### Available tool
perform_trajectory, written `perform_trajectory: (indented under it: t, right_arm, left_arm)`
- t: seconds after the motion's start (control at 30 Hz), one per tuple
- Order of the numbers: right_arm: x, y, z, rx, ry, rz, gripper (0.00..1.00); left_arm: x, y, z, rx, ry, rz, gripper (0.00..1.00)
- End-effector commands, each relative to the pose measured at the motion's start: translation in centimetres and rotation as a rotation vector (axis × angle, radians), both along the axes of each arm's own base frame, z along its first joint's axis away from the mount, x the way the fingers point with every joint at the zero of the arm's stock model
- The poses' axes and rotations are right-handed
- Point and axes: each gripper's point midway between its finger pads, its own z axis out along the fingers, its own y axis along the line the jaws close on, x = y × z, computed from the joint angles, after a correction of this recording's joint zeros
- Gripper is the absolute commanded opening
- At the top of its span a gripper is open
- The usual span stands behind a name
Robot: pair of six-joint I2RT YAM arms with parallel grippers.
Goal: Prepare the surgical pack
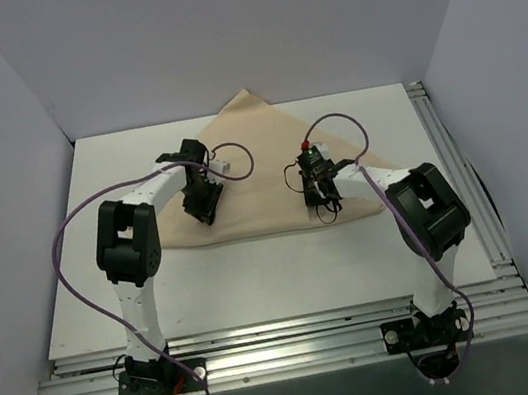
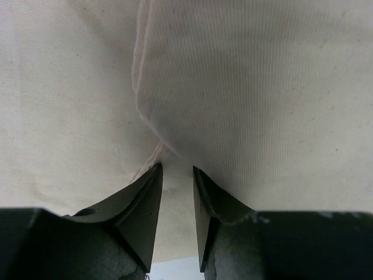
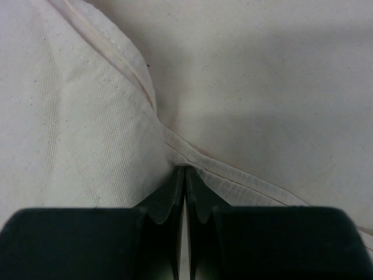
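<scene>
One tan cloth sheet [image 1: 257, 158] is seen on the worktop [image 1: 258, 280], folded into a triangle whose tip points at the far edge and whose long straight side faces the near edge. Two arms are counted, one end effector on each. No tray, scissors, tweezers, gauze or packets are seen in any view. The wrapping of the pack is judged to be the step in hand, with a fold of the cloth being taken up. The right end effector [image 1: 323, 200] is closed tight on a hemmed edge of the sheet, which puckers toward its tips. The left end effector [image 1: 203, 206] is held narrowly apart, a hem running into the gap, and no grip is shown there. Next, the left jaws would have to be closed on that hem before both edges are lifted and carried over together.
</scene>
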Motion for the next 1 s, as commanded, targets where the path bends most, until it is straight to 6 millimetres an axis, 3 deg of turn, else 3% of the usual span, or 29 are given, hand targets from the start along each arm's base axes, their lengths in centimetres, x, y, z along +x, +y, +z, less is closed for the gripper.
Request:
perform_trajectory:
  t: [0.0,0.17,0.33,0.43,0.57,0.6,0.8,0.97]
  right_arm:
    - [-0.4,-0.4,-1.0,0.033,0.022,-0.046,0.0]
    - [0.5,-1.1,0.6,-0.031,0.013,-0.043,0.0]
    - [3.2,-0.9,7.0,-0.035,-0.107,-0.045,0.0]
    - [3.8,-0.3,9.2,-0.008,-0.148,-0.032,0.0]
    - [4.7,-0.1,8.8,-0.001,-0.141,-0.034,0.0]
    - [4.8,0.0,8.0,-0.01,-0.12,-0.032,0.0]
    - [4.5,0.0,8.1,-0.053,-0.133,-0.041,0.0]
    - [4.3,0.2,5.4,-0.056,-0.087,-0.034,0.0]
  left_arm:
    - [2.0,-0.9,-1.1,-0.019,-0.05,-0.01,0.39]
    - [1.9,-0.5,-0.9,-0.031,-0.041,-0.007,0.39]
    - [2.9,0.1,4.2,-0.079,-0.098,0.016,0.4]
    - [4.0,0.1,7.5,-0.087,-0.185,0.001,0.43]
    - [5.4,0.2,8.4,-0.074,-0.233,0.003,0.44]
    - [5.7,0.1,7.6,-0.068,-0.219,0.008,0.44]
    - [5.7,0.1,5.0,-0.046,-0.171,0.027,0.44]
    - [5.9,-1.8,4.3,-0.081,-0.156,0.002,0.44]
